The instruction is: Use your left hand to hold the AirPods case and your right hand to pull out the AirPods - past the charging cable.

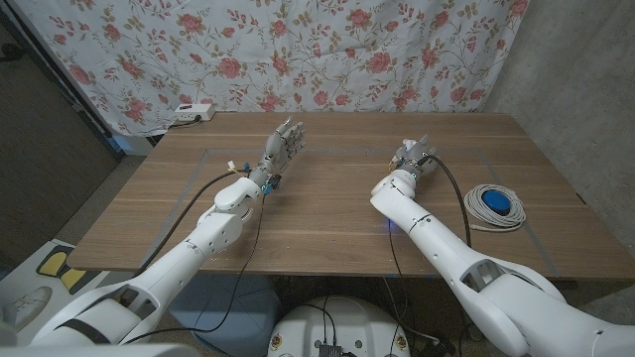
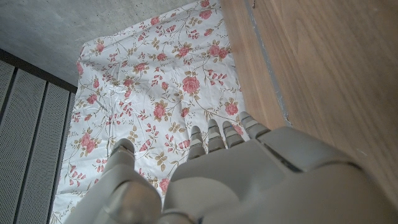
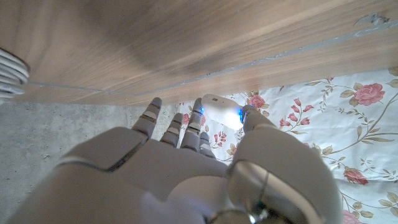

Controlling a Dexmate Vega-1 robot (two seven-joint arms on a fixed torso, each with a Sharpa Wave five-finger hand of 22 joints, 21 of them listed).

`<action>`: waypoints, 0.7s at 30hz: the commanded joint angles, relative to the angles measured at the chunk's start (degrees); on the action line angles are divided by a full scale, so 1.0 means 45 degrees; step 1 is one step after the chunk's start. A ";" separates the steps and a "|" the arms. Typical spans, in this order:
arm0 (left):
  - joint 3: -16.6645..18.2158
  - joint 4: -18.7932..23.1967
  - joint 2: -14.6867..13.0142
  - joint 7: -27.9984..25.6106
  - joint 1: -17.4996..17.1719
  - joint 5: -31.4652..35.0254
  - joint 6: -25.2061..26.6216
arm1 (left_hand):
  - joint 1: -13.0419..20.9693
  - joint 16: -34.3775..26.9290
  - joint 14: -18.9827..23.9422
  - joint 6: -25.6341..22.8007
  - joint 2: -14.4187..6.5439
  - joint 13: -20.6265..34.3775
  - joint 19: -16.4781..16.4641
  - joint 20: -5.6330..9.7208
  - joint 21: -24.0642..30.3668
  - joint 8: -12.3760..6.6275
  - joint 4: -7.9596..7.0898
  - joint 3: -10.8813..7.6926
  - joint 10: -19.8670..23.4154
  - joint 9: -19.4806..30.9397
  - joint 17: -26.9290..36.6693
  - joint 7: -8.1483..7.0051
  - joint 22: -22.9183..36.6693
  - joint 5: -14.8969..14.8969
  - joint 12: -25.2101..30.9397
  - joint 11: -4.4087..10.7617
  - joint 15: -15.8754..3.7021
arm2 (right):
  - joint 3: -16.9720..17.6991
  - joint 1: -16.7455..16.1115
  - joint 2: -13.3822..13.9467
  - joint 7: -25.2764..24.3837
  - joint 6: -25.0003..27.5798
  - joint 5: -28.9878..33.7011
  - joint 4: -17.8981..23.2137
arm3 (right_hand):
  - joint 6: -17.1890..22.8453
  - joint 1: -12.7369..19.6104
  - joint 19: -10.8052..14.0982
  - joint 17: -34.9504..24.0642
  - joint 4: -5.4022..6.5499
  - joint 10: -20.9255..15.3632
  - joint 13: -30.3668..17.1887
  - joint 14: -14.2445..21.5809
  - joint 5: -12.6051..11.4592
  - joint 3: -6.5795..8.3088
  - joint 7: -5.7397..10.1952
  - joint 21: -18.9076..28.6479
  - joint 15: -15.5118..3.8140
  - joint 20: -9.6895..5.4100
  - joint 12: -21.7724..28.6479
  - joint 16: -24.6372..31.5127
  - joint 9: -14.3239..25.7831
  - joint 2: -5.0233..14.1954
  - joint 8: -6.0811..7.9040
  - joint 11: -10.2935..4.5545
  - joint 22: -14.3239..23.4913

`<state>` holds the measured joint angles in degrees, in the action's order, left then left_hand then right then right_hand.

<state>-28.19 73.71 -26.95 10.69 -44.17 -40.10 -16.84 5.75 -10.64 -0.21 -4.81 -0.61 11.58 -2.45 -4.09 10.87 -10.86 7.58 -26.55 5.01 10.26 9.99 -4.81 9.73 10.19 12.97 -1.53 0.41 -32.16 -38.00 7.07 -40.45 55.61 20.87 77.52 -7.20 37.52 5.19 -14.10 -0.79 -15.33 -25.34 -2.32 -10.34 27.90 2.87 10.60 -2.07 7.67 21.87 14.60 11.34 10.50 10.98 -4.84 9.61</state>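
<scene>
Both hands are raised above the desk (image 1: 327, 213). A small white AirPods case (image 3: 222, 111) is pinched at the fingertips of the right hand (image 1: 412, 159), likely for handover; the left hand (image 1: 285, 142) is held wide, empty. A coiled charging cable (image 1: 494, 206) lies just beside the right forearm.
</scene>
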 commanded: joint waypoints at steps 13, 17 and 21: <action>0.0093 0.0087 0.0023 0.0326 -0.0127 -0.0367 0.0023 | 0.0007 0.0008 0.0030 -0.0001 -0.0066 0.0040 0.0071 -0.0004 0.0040 0.0005 -0.0010 0.0089 0.0099 0.0036 0.0055 0.0051 0.0068 0.0073 -0.0016 -0.0012 0.0074 | 0.0034 -0.0444 0.0241 -0.0173 -0.0020 0.0157 0.1150 | -0.0221 0.0176 -0.0073 -0.0072 -0.0069 -0.0204 -0.0309 -0.0116 -0.0027 -0.0015 -0.0019 0.0053 0.0040 0.0036 0.0321 -0.0045 0.0037 0.0030 -0.0061 -0.0361 0.0031; 0.0086 0.0074 0.0010 0.0292 -0.0139 -0.0330 -0.0037 | 0.0002 0.0009 0.0027 -0.0039 -0.0068 0.0040 0.0072 -0.0012 0.0040 -0.0010 -0.0014 0.0092 0.0099 0.0037 0.0055 0.0081 0.0068 0.0073 -0.0016 -0.0003 0.0091 | 0.0014 -0.0550 0.0401 -0.0115 -0.0081 0.0222 0.1679 | -0.0218 0.0174 -0.0071 -0.0079 -0.0082 -0.0254 -0.0376 -0.0103 -0.0025 -0.0038 -0.0038 0.0056 0.0033 0.0075 0.0421 -0.0048 0.0038 0.0015 -0.0052 -0.0345 0.0032; 0.0116 0.0041 0.0094 0.0412 -0.0166 -0.0539 -0.0053 | -0.0004 0.0006 0.0033 -0.0065 -0.0071 0.0041 0.0075 -0.0013 0.0039 -0.0019 -0.0018 0.0095 0.0115 0.0037 0.0056 0.0101 0.0068 0.0073 -0.0010 -0.0005 0.0090 | 0.0222 -0.0745 0.0567 0.0067 -0.0391 0.0048 0.2374 | -0.0212 0.0166 -0.0083 -0.0085 -0.0091 -0.0292 -0.0434 -0.0104 -0.0023 -0.0064 -0.0062 0.0053 0.0058 0.0118 0.0506 -0.0056 0.0039 -0.0003 -0.0046 -0.0337 0.0032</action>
<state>-27.78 74.03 -26.73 11.71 -44.69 -41.47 -16.58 5.75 -10.64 -0.21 -4.80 -0.61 11.57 -2.45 -4.09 10.87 -10.86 7.41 -26.37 5.01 10.26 9.99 -4.80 9.73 10.19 12.97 -1.53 0.41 -31.97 -39.75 8.16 -41.09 55.60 21.50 81.67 -7.70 38.41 5.04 -14.25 -1.12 -15.01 -26.94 -2.35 -10.13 27.59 2.97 10.60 -2.02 7.81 23.64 14.38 11.33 10.19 10.98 -5.16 9.61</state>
